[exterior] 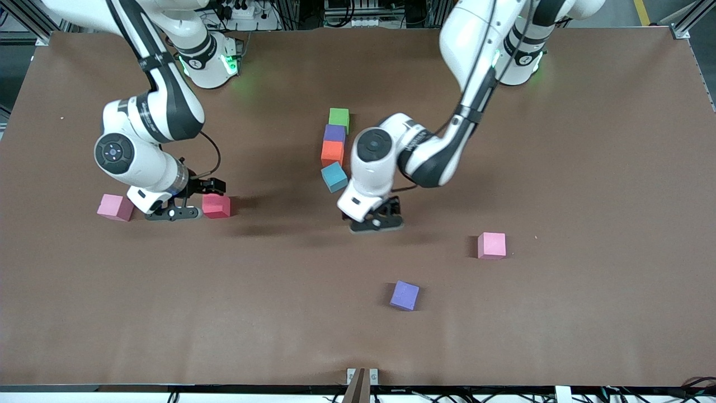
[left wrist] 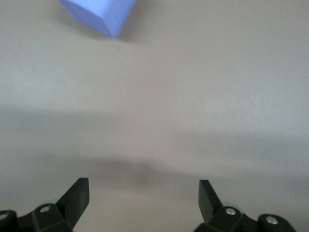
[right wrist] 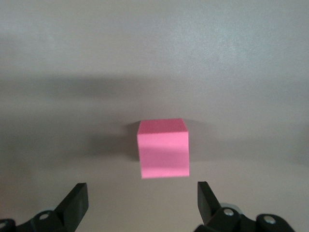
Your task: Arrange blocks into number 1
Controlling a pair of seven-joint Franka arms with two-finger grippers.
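Though matte, blocks [exterior: 334,150] brightly coloured

A: Where does the front view stand?
B: High, across the table [exterior: 587,336], facing both arm bases along its upper edge; it takes in the whole tabletop.

A: And the wrist views?
B: Each looks down past its own fingertips, close to the surface. The left wrist view catches a corner of the violet cube [left wrist: 99,14], also seen from the front [exterior: 404,295]. The right wrist view frames the crimson red cube [right wrist: 162,148], shared with the front view [exterior: 216,205].
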